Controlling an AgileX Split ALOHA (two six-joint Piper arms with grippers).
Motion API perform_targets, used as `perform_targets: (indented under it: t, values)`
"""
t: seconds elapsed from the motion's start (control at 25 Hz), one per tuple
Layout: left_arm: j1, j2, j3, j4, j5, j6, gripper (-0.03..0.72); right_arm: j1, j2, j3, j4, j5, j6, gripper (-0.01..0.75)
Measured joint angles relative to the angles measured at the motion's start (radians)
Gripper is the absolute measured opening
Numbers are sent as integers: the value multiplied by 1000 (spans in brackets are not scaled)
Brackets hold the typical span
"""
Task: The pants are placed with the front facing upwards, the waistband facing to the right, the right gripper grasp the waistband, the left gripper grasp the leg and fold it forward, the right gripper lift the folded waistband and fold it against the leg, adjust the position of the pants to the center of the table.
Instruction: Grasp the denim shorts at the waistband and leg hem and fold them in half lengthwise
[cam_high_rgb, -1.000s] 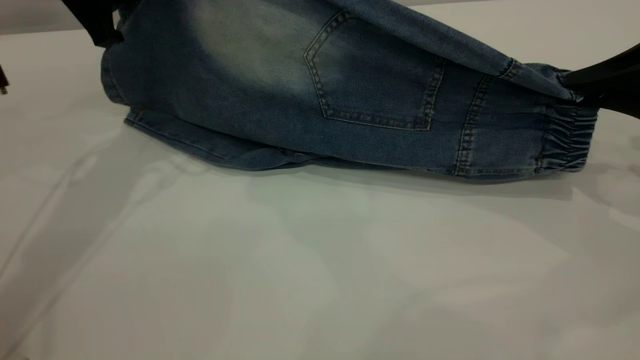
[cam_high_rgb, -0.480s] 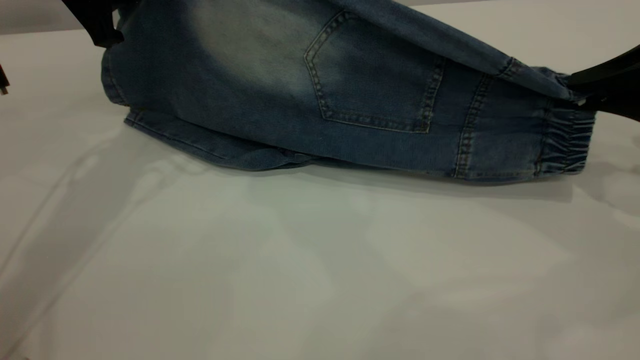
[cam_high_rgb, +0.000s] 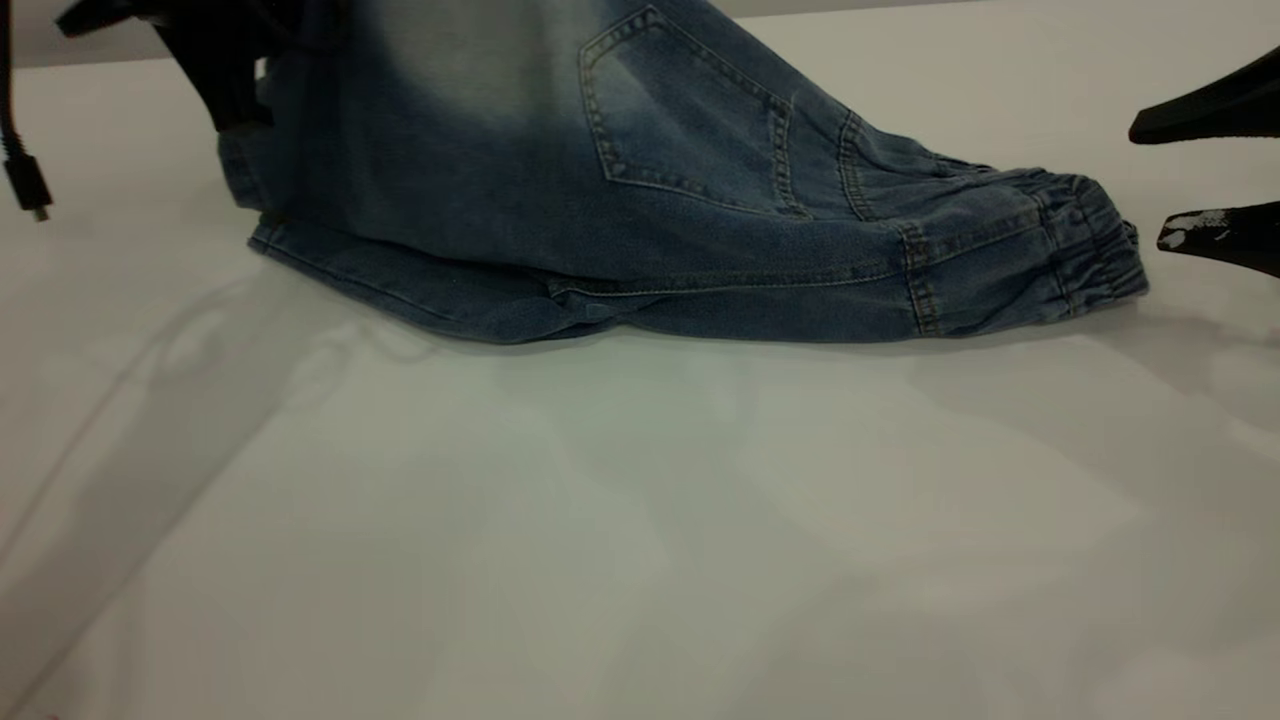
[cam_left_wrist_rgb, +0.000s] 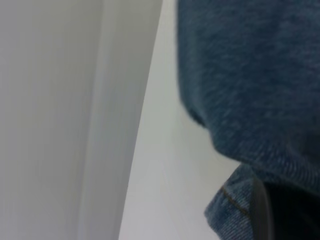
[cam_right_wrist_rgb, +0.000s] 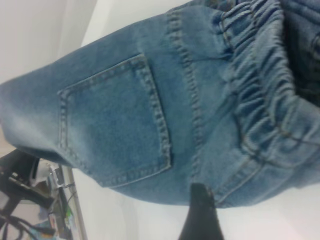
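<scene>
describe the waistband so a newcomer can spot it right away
Start at the white table and find the blue denim pants lying across its far side. Follow them to their right end, just short of the open right gripper. The waistband is the gathered, ruched strip there, unlike the flat stitched pocket beside it.

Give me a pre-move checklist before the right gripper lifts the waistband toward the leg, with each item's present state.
1. Right gripper open and off the cloth: ok; its fingers stand apart, beside the waistband.
2. Waistband lying on the table, within reach of the right gripper: ok.
3. Left gripper released from the leg: not ok; it holds the pants raised at the leg end.
4. First fold lying flat: not ok; the leg end is held up above the table.
5. Pants centred on the table: cannot tell; the table's edges are not all in view.
</scene>
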Motion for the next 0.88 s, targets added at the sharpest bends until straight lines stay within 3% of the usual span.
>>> perform_targets:
  t: [0.52,0.88]
  values:
    - [-16,19,0,14,-9,-32,88,0,0,0,-1,2,0,468]
    - [-16,19,0,11,-82,-36,337,0,0,0,-1,2,-2,468]
